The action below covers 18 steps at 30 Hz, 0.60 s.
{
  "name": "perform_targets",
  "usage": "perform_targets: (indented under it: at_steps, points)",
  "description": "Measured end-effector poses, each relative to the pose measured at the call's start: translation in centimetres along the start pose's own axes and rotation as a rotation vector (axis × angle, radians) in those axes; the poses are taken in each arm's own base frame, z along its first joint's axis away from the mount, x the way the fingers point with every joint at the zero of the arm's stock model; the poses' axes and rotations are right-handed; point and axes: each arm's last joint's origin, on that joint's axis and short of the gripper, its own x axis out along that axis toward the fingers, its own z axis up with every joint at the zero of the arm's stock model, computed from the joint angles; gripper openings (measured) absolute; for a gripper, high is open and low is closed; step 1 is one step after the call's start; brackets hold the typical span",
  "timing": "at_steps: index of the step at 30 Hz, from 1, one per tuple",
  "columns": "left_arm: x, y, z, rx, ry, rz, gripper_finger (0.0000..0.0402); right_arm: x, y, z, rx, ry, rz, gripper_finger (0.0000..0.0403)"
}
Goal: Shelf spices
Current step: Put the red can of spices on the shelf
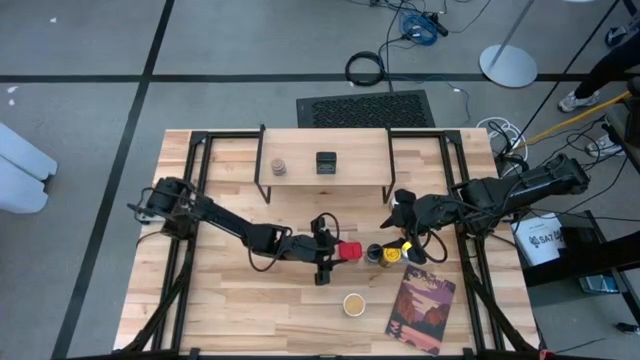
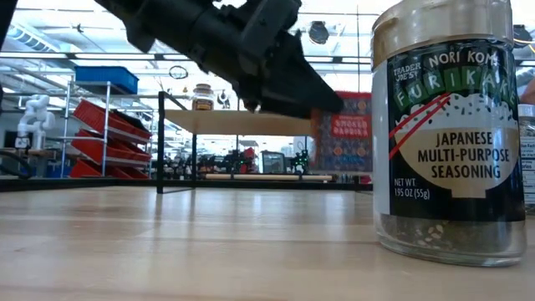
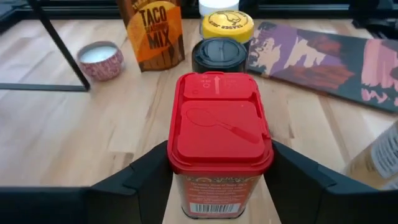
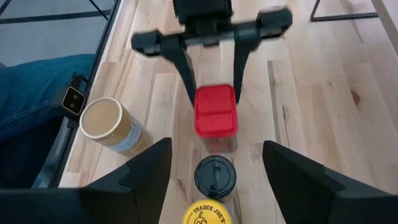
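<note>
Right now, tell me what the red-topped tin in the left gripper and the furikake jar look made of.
Red-topped tin: lid looks moulded plastic, semi-gloss, with embossed arrow and flip flap; the body is probably metal, hard to confirm. Furikake jar: clear glass or plastic, seasoning visible through its base, glossy printed label, tan cap.

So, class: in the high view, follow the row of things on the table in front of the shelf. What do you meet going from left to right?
Left gripper → red-lidded tin → black-lidded jar → yellow-lidded jar → right gripper, just behind the yellow-lidded jar.
</note>
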Motion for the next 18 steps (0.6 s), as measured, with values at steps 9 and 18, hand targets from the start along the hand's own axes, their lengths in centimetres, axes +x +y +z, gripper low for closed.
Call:
perform_targets:
  at_steps: [9,18]
  points:
    - [-3.4,1.3,3.1,0.049,-0.013,0.026,0.0229,0.0,-0.2,-0.1,-0.006,0.000,-0.052,0.0240]
    - [-7.7,4.1,6.7,0.098,-0.090,0.107,0.0229,-0.2,-0.3,-0.2,-0.024,0.004,-0.083,0.0240]
